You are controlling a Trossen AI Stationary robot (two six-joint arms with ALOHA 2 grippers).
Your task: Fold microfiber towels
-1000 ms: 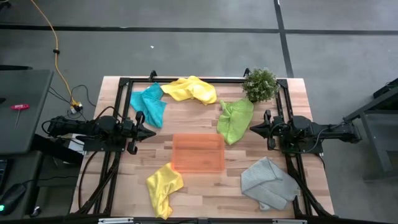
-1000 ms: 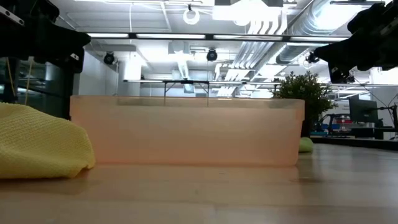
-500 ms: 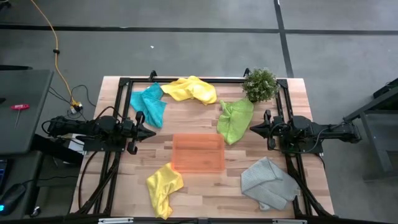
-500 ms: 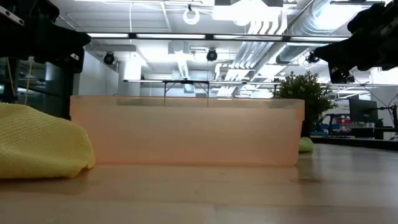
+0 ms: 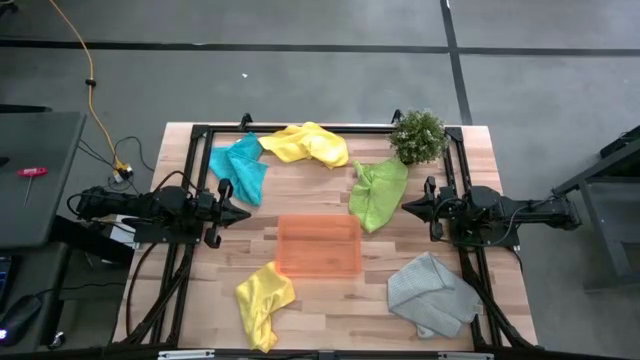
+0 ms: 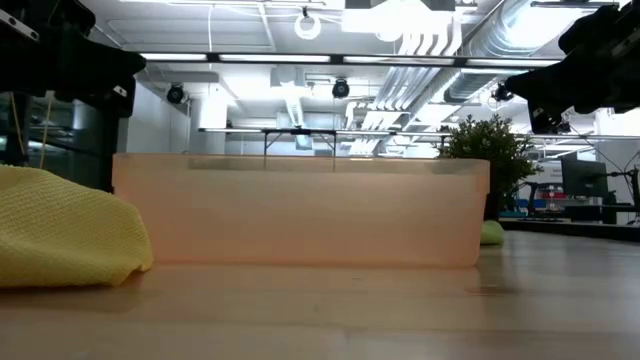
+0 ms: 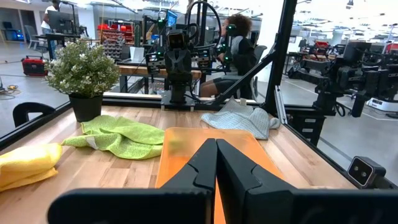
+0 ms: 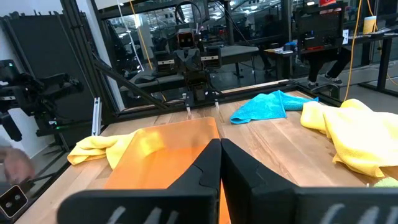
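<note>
Both grippers' jaws were pressed together and held nothing, unchanged from a second earlier.

Left gripper (image 5: 243, 213) sat at the table's (image 5: 330, 300) left side and right gripper (image 5: 405, 208) at its right, tips facing each other across the orange tray (image 5: 318, 245); no arm or cloth had shifted. Teal towel (image 5: 241, 166) lay far left, long axis running near-to-far. One yellow towel (image 5: 305, 143) lay at the far edge, stretched left-to-right. Lime green towel (image 5: 377, 192) lay right of centre beside the potted plant (image 5: 419, 135), long axis near-to-far. Second yellow towel (image 5: 262, 300) and grey towel (image 5: 430, 293) lay crumpled at the near edge.
</note>
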